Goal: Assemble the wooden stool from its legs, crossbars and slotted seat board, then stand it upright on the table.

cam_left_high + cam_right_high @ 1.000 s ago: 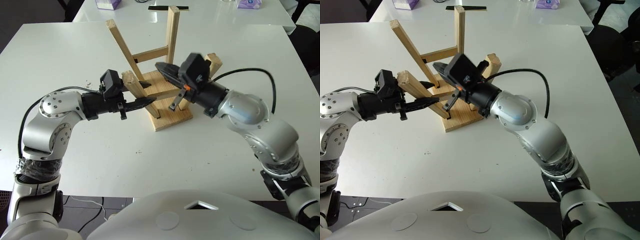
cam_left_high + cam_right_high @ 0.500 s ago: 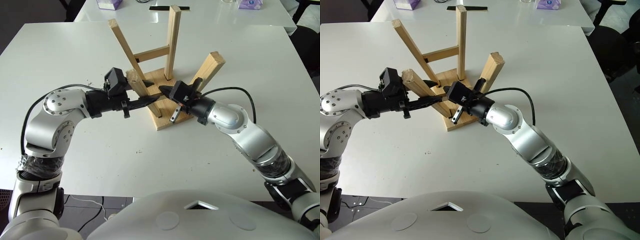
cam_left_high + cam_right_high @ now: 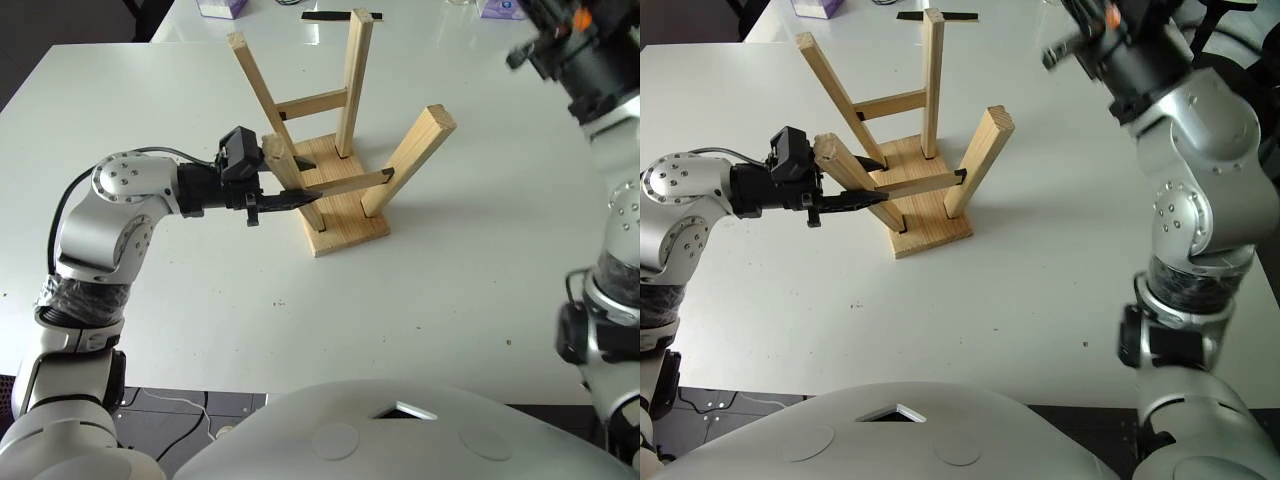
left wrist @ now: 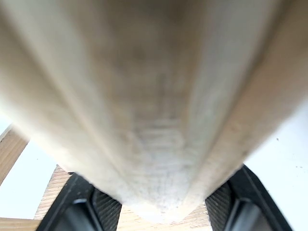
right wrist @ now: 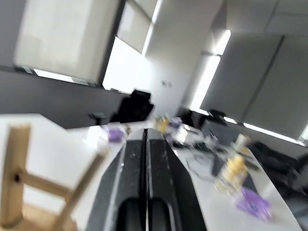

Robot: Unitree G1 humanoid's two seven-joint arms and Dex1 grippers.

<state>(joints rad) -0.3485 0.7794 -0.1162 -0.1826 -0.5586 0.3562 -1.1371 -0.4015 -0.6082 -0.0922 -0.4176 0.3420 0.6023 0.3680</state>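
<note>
We see the stool point(image 3: 330, 165) upside down on the table point(image 3: 200, 320). It is in the far half, about midway between the left and right edges. The left gripper point(image 3: 295, 195) comes in from the side of the left edge and is pinching the near left leg point(image 3: 277, 158). In the left wrist view this leg sits between the two pads point(image 4: 103, 209).

The seat board point(image 3: 350, 235) lies flat on the table, and all four legs point up from it. A crossbar point(image 3: 345, 183) joins the near left leg to the near right leg point(image 3: 415, 150). A second crossbar point(image 3: 310, 103) joins the two far legs point(image 3: 352, 80).

The right gripper point(image 5: 146, 134) is raised above the far right corner, well apart from the stool. Its fingers are pressed together on nothing. Beyond the far edge stands a second table point(image 3: 430, 25).
</note>
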